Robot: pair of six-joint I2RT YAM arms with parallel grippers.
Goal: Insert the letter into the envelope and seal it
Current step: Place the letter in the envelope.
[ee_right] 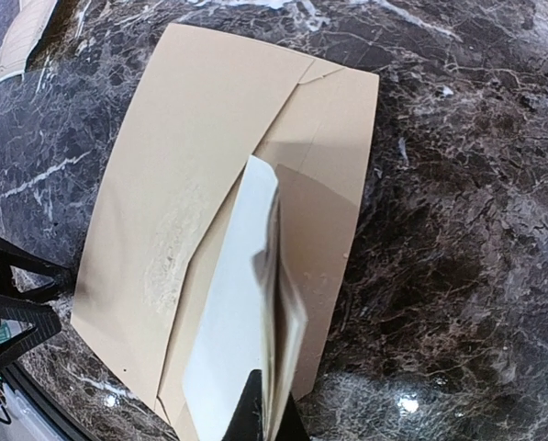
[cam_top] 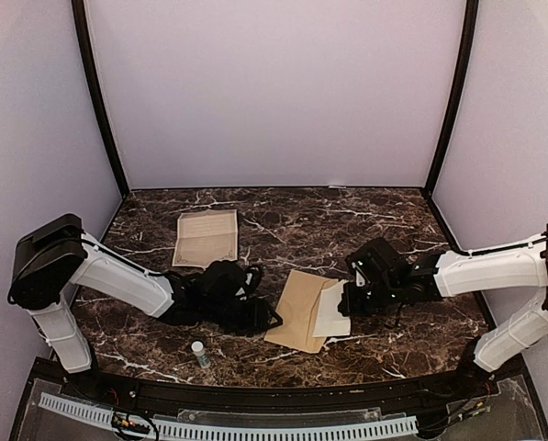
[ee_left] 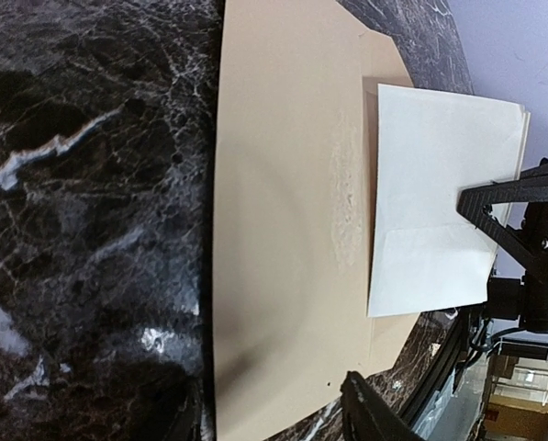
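- Two arms reach in over the marble table from opposite sides, and their tips meet around the envelope.
- The envelope lies flat, a little toward 5 o'clock from the table's middle. Its long axis is tilted, running roughly from 1 o'clock to 7 o'clock.
- Its flap is folded out toward 3 o'clock, so the inner face shows, and a rough, scuffed strip runs beside the fold.
- The letter is a folded white packet at the envelope's 3 o'clock side. It rests on the opened flap, and its inner edge sits just beside the flap's fold.
- Whether that edge has slipped into the pocket cannot be told from any view.
- The right gripper comes in from 3 o'clock with its jaws closed tight, pinching the outer end of the letter. In the right wrist view the packet rises off the flap toward the fingertips.
- The left gripper sits at the envelope's 9 o'clock side.
- In the left wrist view its jaws stand partly apart, one finger over bare marble and the other over the envelope's near corner. Nothing is clamped between them, and contact with the paper cannot be judged.
- A cream page with a dark border lies flat, well apart at the envelope's 10 o'clock.
- A small bottle stands upright near the front edge, at the envelope's 8 o'clock.
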